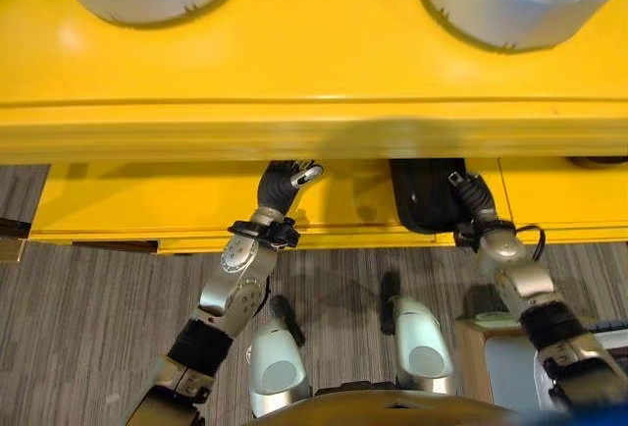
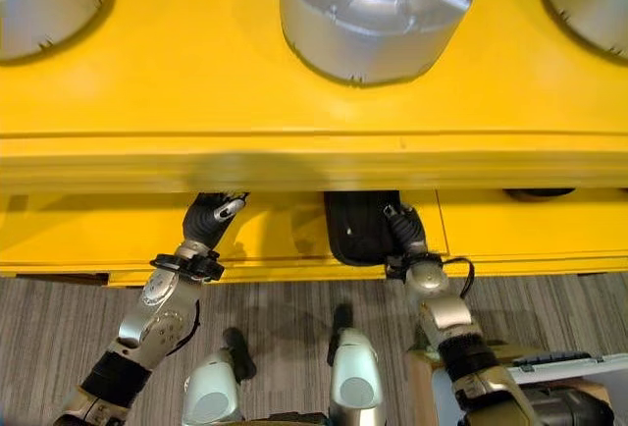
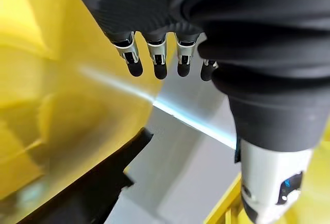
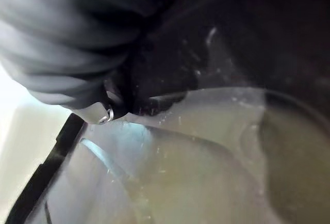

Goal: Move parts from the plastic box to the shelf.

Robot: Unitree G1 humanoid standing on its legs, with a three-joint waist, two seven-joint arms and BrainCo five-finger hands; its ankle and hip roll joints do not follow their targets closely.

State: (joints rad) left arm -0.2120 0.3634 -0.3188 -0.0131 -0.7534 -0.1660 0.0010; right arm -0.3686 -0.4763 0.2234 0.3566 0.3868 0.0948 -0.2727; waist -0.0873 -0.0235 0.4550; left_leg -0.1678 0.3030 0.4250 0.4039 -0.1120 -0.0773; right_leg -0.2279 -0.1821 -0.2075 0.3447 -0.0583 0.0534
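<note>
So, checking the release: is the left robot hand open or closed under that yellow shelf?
Open. The left robot hand shows straight, spread fingers holding nothing, reaching in under the yellow shelf.

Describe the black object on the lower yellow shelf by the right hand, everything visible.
The black rounded object lies on the lower yellow shelf, its far part hidden under the upper yellow shelf. It looks dark and smooth, with a rounded near edge reaching almost to the shelf lip. The right hand overlaps its right side; whether it is gripped cannot be told.
</note>
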